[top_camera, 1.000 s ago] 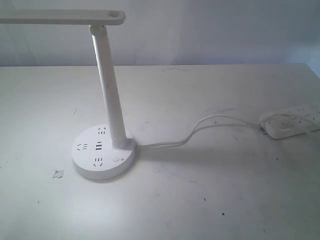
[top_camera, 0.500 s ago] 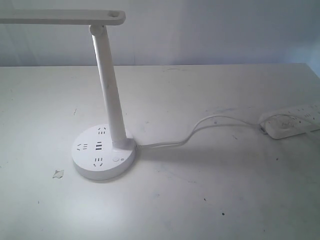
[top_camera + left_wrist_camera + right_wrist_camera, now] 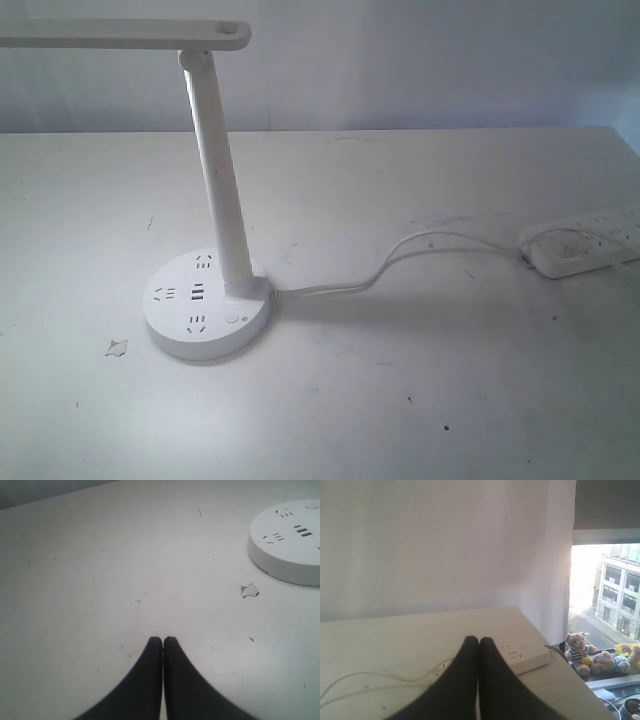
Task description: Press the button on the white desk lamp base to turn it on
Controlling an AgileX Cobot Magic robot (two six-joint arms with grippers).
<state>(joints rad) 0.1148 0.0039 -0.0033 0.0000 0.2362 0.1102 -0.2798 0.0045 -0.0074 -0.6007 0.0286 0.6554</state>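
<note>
The white desk lamp (image 3: 215,160) stands left of centre on the table, its flat head reaching out to the left. Its round white desk lamp base (image 3: 206,305) shows dark socket slots, and the small round button (image 3: 233,320) sits on its near right side. The base (image 3: 287,542) also appears in the left wrist view, off to one side of my left gripper (image 3: 163,640), which is shut and empty over bare table. My right gripper (image 3: 479,641) is shut and empty short of the power strip (image 3: 522,656). Neither gripper shows in the exterior view.
The lamp's white cord (image 3: 400,260) runs right across the table to a long white power strip (image 3: 585,245) at the right edge. A small paper scrap (image 3: 117,347) lies left of the base. Past the table's edge, stuffed bears (image 3: 592,657) sit on a window ledge.
</note>
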